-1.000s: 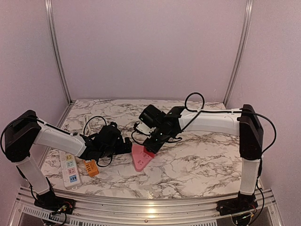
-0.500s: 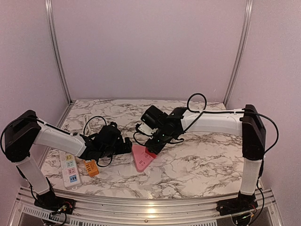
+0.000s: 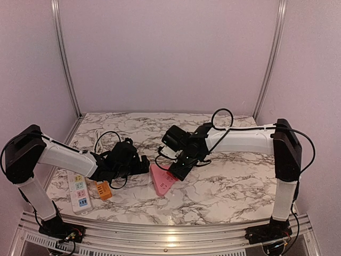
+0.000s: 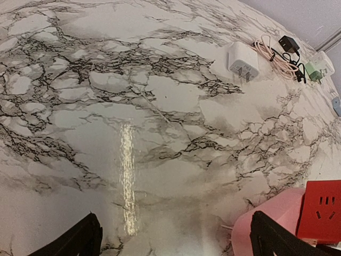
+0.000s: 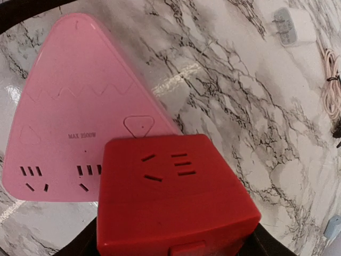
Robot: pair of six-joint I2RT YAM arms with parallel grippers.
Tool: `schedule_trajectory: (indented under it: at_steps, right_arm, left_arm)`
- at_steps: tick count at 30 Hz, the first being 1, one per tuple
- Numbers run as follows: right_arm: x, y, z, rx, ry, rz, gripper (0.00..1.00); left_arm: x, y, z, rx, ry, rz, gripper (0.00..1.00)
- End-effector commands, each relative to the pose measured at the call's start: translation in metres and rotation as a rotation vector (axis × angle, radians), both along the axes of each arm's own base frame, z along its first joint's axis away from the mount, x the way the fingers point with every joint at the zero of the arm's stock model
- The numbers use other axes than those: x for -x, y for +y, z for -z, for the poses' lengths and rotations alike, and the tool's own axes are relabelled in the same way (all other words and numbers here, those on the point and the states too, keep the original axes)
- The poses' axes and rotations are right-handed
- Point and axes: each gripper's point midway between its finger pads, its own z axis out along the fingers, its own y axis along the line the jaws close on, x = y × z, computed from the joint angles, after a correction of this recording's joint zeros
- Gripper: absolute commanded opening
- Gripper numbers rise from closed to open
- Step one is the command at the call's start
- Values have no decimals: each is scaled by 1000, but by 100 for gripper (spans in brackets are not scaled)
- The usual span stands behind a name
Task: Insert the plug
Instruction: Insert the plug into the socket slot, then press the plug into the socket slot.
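The red cube adapter (image 5: pixel 170 197) sits on top of the pink triangular power strip (image 5: pixel 80 106), covering the socket at one corner. From the wrist views we judge it seated or very nearly so, though its prongs are hidden beneath it. The right claw (image 3: pixel 179 170) straddles the cube from above, with a dark finger showing at each side. We cannot tell whether those fingers press on the cube or stand just clear of it. Such a straddling hold suits pushing a plug straight down. The pink strip lies flat near the middle of the marble desk (image 4: pixel 160 106). The left claw (image 4: pixel 176 237) hovers low just to its left, spread wide with nothing between its fingers, probably placed to steady the strip should it slide. Just beyond the strip lie a white charger (image 4: pixel 243 60) and a coil of pinkish cable (image 4: pixel 274 53). At the near left are a white power strip (image 3: pixel 79 193) and an orange block (image 3: pixel 103 190) beside it.
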Motion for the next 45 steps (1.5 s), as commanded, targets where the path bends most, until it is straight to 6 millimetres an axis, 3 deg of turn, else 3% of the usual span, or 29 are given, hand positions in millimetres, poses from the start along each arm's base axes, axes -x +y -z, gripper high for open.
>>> schedule_trajectory:
  at_steps: [1,11,21,28,45]
  right_arm:
    - [10,-28,10,105,45,5,69]
    - [0,-24,-41,-45,2,26,79]
    - [-40,-60,-103,-237,-127,191,87]
    - [-50,-62,-93,-238,-145,241,88]
    - [-50,-23,-58,-231,-87,192,89]
  left_arm:
    - [-8,-3,-20,30,-49,-7,99]
    - [-9,-5,-22,35,-53,-3,99]
    - [-11,0,-33,21,-88,-7,99]
    - [-10,-1,-31,19,-84,-6,99]
    - [-7,1,-19,15,-56,-8,99]
